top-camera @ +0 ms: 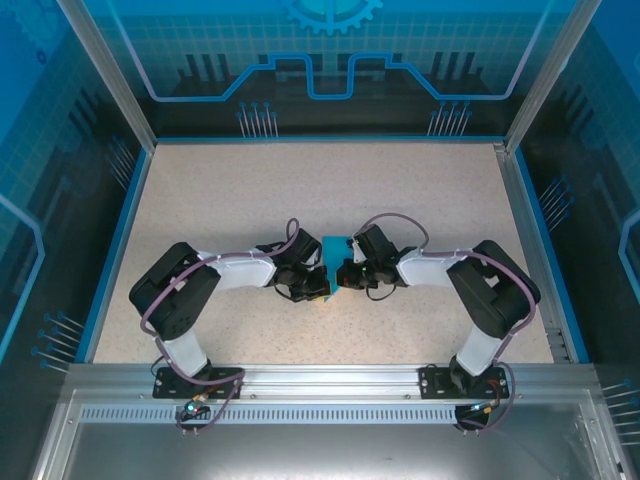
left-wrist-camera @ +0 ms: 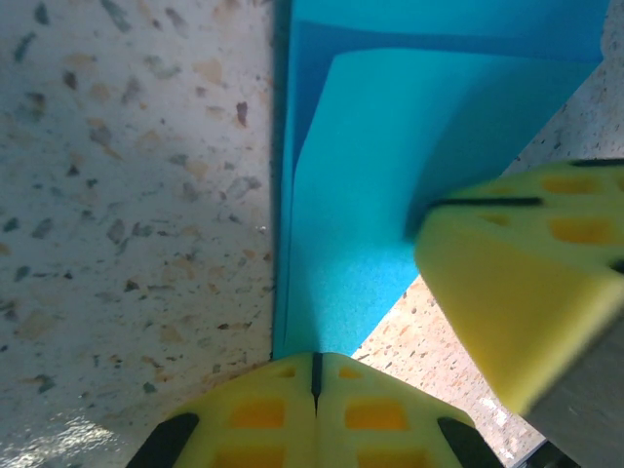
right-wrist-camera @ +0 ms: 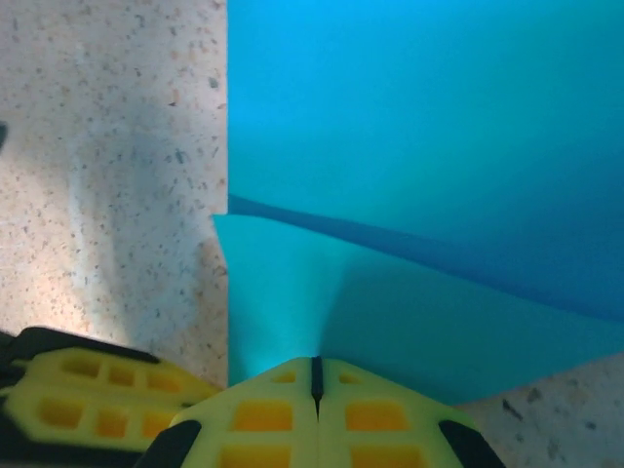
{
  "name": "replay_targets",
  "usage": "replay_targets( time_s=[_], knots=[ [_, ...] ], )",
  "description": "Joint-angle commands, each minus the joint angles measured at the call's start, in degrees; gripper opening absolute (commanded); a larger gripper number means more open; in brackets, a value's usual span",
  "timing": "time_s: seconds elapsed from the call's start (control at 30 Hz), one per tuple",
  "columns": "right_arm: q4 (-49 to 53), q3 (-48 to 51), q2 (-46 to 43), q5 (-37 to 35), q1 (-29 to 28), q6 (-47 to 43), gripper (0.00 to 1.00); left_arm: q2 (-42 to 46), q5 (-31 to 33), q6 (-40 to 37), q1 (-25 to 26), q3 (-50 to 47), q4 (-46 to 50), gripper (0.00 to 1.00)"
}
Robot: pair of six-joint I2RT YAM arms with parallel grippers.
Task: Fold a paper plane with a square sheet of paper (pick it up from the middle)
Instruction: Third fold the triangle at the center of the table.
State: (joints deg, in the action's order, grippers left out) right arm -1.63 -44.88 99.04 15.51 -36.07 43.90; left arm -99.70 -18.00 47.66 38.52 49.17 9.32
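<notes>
Evidently the folding has begun but is far from finished. The thin, bright cyan-blue square sheet of paper (top-camera: 334, 250) lies near the middle of the pale speckled worktop (top-camera: 250, 190), a little toward its near edge. The two arms reach in over it from the left and right sides.

The paper is not one flat layer. In the left wrist view, a lighter flap lies over a darker layer, with a straight edge running down the flap's left side. In the right wrist view, a lifted flap casts a dark shadow line across the layer beneath it.

The left gripper (left-wrist-camera: 314, 359) has its yellow jaws pressed together on a pointed end of the flap. The right gripper (right-wrist-camera: 314, 363) is likewise closed, pressing on top of the flap near its slanting edge. The two sit just beside each other, and each wrist view catches one of the other's yellow fingers (left-wrist-camera: 517, 292) at its edge.

So at least one fold looks made or is in the making, with both grippers on the paper. No slim dart shape or centre crease can be made out. The nose folds, the centre crease and the wings probably remain to be done. Which exact fold is in hand cannot be told.
</notes>
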Motion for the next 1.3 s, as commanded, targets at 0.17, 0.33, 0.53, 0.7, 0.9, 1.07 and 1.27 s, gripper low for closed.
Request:
replay_targets(
  time_s=[0.17, 0.33, 0.53, 0.7, 0.9, 1.07, 1.27],
  knots=[
    [0.09, -0.28, 3.27, 0.24, 7.21, 1.86, 0.0, -2.08, 3.32, -1.48, 0.22, -1.69, 7.46, 0.0],
    [-0.2, 1.7, 2.77, -1.23, 11.91, 3.51, 0.0, -2.25, 3.17, -1.41, 0.13, -2.31, 6.94, 0.0],
    [4.03, -0.5, -0.64, -5.09, 12.69, 2.77, 0.0, -2.16, 2.97, -1.66, 0.17, -2.24, 6.85, 0.0],
    [6.37, -0.5, -6.38, -9.44, 10.96, 2.47, 0.0, -2.24, 2.83, -1.77, 0.1, -1.95, 6.93, 0.0],
    [3.39, -1.49, -4.97, -1.67, 6.79, -1.15, 0.0, -2.51, 2.79, -2.01, 0.15, -1.36, 7.19, 0.0],
    [0.05, -2.73, 1.35, 4.89, 5.31, -0.89, 0.0, -2.36, 2.88, -2.26, 0.21, -1.09, 7.6, 0.0],
    [1.18, -2.36, 3.13, 2.34, 8.05, -0.29, 0.0, -2.38, 2.96, -2.22, 0.16, -1.48, 7.63, 0.0]
  ],
)
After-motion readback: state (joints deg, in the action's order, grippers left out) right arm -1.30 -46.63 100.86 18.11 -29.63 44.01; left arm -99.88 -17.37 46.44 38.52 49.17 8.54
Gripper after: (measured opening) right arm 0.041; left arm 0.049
